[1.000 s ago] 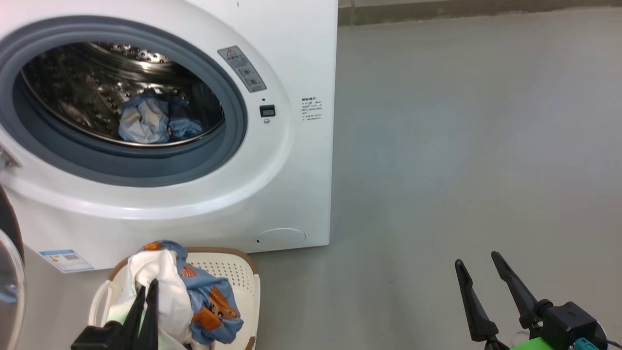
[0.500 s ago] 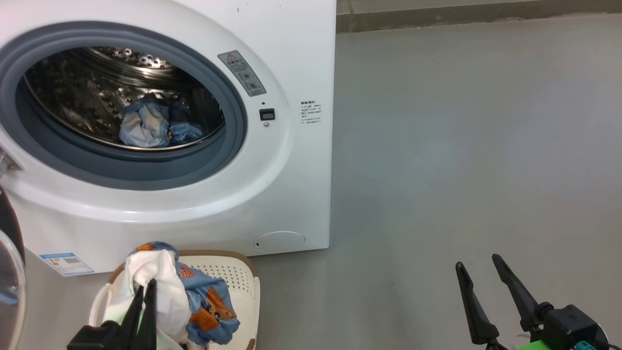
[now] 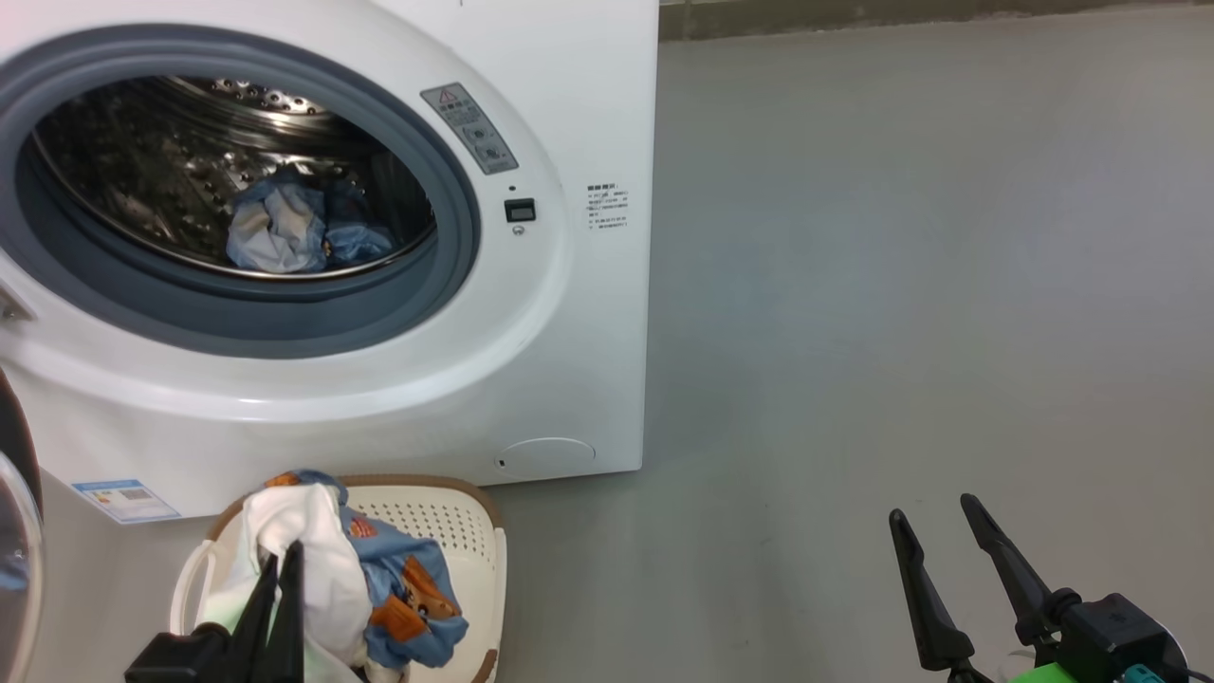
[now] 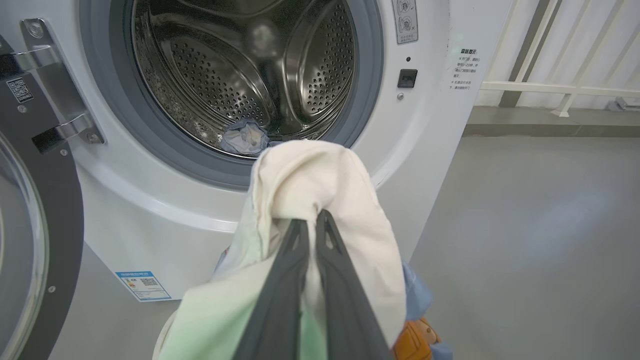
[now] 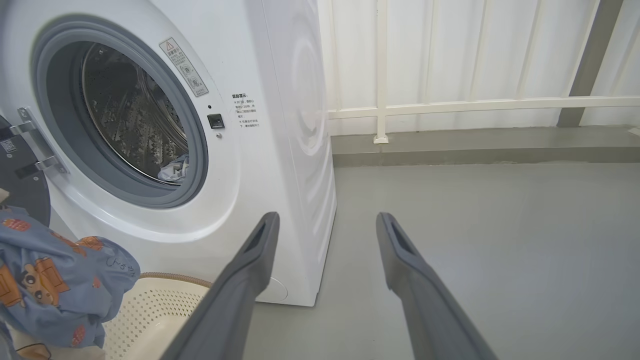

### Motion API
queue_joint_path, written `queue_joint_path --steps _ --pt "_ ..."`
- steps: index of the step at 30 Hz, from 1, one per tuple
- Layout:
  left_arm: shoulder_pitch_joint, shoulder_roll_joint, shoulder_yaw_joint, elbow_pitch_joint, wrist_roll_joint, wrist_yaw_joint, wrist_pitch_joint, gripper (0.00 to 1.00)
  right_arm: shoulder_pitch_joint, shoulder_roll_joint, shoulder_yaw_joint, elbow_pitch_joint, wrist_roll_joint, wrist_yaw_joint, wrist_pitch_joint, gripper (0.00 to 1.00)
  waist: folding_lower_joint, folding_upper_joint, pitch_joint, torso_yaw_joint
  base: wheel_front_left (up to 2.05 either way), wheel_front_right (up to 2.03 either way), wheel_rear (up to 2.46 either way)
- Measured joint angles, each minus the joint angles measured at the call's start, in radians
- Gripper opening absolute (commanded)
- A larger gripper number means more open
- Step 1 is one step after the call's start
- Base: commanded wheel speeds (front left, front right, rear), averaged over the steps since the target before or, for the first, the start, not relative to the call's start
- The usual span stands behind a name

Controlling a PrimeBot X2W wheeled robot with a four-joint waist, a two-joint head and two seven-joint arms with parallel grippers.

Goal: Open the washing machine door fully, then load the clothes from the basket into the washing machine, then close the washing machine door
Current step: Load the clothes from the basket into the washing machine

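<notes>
In the head view the washing machine (image 3: 579,313) stands with its round opening uncovered. The washing machine door (image 3: 11,569) is swung aside at the far left edge. In the drum (image 3: 142,180) lies a crumpled blue cloth (image 3: 285,232). Just in front of the machine is the basket (image 3: 465,531). Over its left part the left gripper (image 3: 285,562) has its fingers pressed together on a white garment (image 3: 332,560), and a blue printed fabric (image 3: 417,598) hangs beside it. The right gripper (image 3: 932,510) is well apart at the lower right, over the grey floor (image 3: 901,285) — fingers spread, nothing between them.

In the left wrist view the two dark fingers pinch a fold of the white garment, held up before the lower part of the grey gasket (image 4: 105,75).

In the right wrist view the fingers stand wide apart and empty. The blue printed fabric hangs above the basket rim at the lower left — whether it touches the basket I cannot tell.
</notes>
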Motion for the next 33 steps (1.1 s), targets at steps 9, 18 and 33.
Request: queue_joint_path --steps 9,18,33 --pt "-0.063 0.000 0.025 0.021 -0.023 0.000 -0.017 0.00 -0.005 -0.003 -0.002 -0.012 0.000 0.000 -0.001 1.00 0.0000 0.0000 0.049 0.002 0.00 0.00 0.00" --pt "-0.226 0.002 0.064 0.097 -0.060 -0.023 -0.033 0.00 -0.074 -0.021 -0.001 -0.032 0.000 0.000 -0.002 1.00 0.0001 0.0000 0.144 0.001 0.00 0.00 0.00" --pt "-0.590 0.010 0.140 0.272 -0.128 -0.067 -0.035 0.00 -0.216 -0.043 0.004 -0.044 0.008 0.000 -0.029 1.00 0.0002 0.0000 0.363 -0.012 0.00 0.00 0.00"
